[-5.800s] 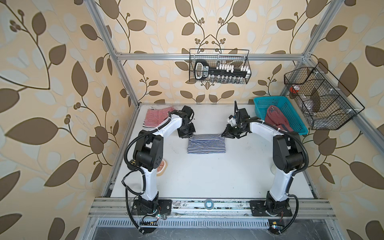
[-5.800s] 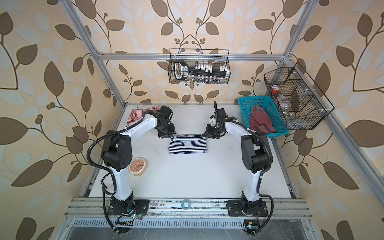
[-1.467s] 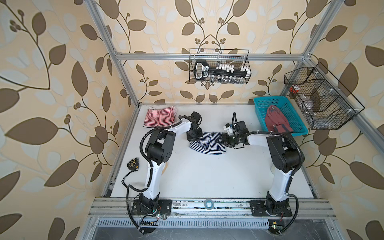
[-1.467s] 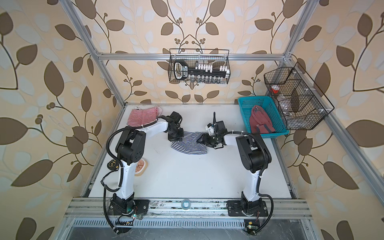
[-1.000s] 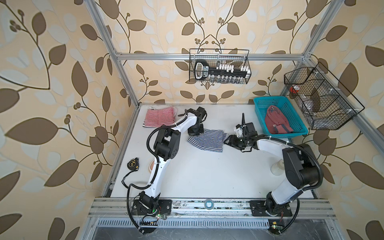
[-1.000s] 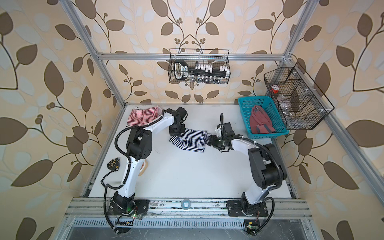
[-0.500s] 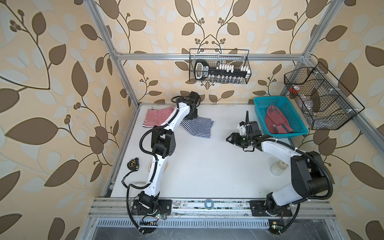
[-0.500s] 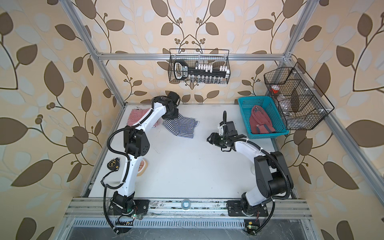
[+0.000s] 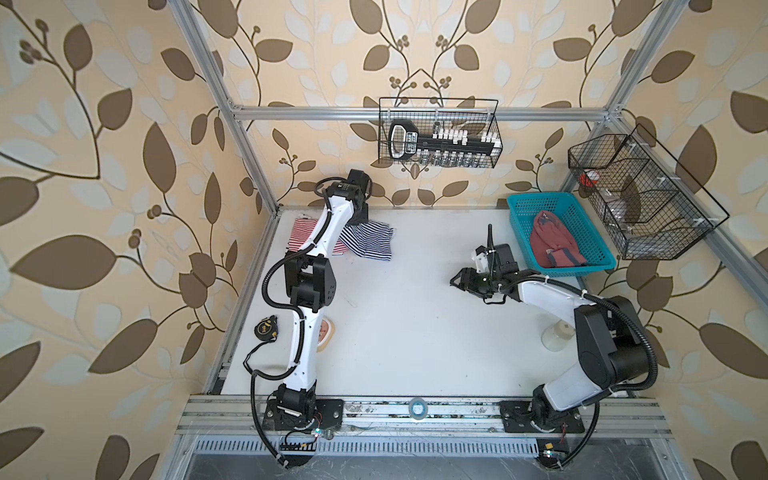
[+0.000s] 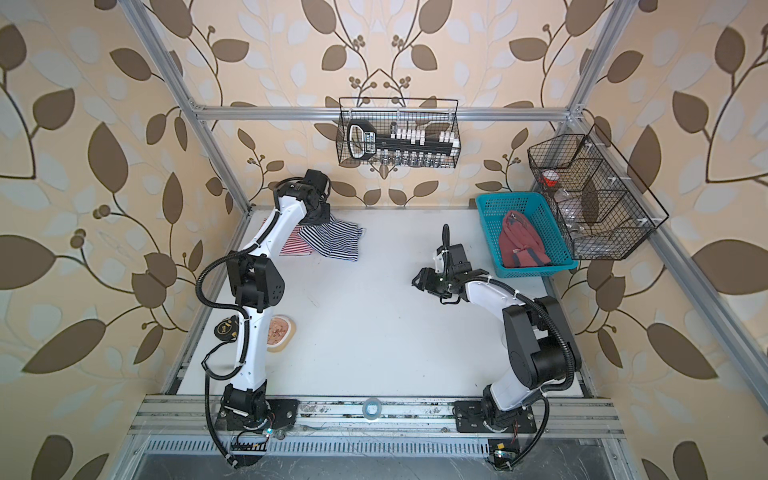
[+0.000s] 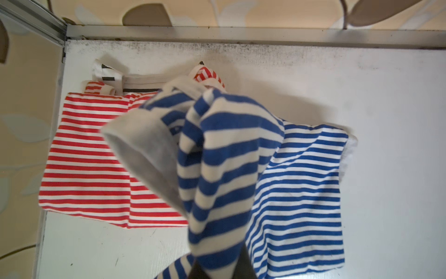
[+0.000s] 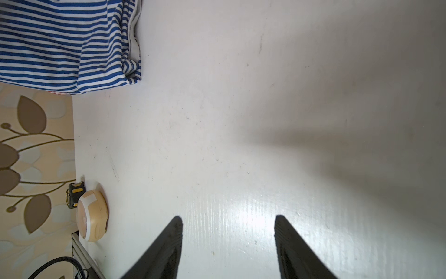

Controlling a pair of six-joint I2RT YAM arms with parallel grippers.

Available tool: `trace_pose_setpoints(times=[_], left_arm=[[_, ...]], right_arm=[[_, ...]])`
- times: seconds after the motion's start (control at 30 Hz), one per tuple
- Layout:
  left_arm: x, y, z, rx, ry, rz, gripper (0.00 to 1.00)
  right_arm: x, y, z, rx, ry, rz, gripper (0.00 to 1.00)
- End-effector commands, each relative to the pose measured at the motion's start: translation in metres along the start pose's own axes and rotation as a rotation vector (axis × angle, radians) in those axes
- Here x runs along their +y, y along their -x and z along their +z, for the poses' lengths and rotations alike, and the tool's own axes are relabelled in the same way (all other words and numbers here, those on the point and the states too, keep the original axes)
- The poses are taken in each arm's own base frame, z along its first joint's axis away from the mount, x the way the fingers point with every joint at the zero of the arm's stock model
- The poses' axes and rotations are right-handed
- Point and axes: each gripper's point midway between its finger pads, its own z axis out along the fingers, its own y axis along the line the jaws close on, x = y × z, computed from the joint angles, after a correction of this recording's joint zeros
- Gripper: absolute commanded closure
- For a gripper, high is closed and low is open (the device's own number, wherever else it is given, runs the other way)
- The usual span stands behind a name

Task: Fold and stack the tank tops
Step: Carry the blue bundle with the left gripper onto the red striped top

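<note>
Right fingers point(image 12: 169, 246) apart, red top point(image 9: 546, 239) in basket point(image 9: 519, 216)

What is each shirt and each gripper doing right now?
navy-striped tank top: bunched, one end lifted, rest on the table.
red-striped tank top: folded, lying flat.
dusty red tank top: crumpled in the teal basket.
left gripper: shut on the navy-striped tank top.
right gripper: open, empty.

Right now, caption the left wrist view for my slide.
Left end effector shut on the navy-white striped tank top, its loose end on the table beside the folded red-white striped tank top.
</note>
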Motion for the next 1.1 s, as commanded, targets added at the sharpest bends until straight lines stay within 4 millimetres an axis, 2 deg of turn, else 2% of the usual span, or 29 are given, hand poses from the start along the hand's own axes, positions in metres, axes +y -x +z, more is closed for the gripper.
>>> trace_pose_setpoints(times=[0.0,0.2,0.4,0.83,1.07], left_arm=[[0.009,0.04,-0.07,-0.171,-0.018,-0.014,1.0],[0.027,0.051,-0.095,-0.228,0.012,-0.022,1.0],[0.045,0.06,-0.108,-0.264,0.017,-0.048,1.0],[0.06,0.074,-0.127,-0.317,-0.002,-0.071,1.0],[0.077,0.076,-0.125,-0.315,0.013,-0.087,1.0]], right_arm=[[-0.003,-0.008,0.007,0.019,-0.004,0.008,0.39],[-0.001,-0.009,0.007,0.023,0.003,0.003,0.39],[0.0,-0.012,0.01,0.033,0.006,0.001,0.39],[0.0,-0.014,0.015,0.044,0.008,-0.001,0.39],[-0.001,-0.015,0.019,0.055,0.008,0.002,0.39]])
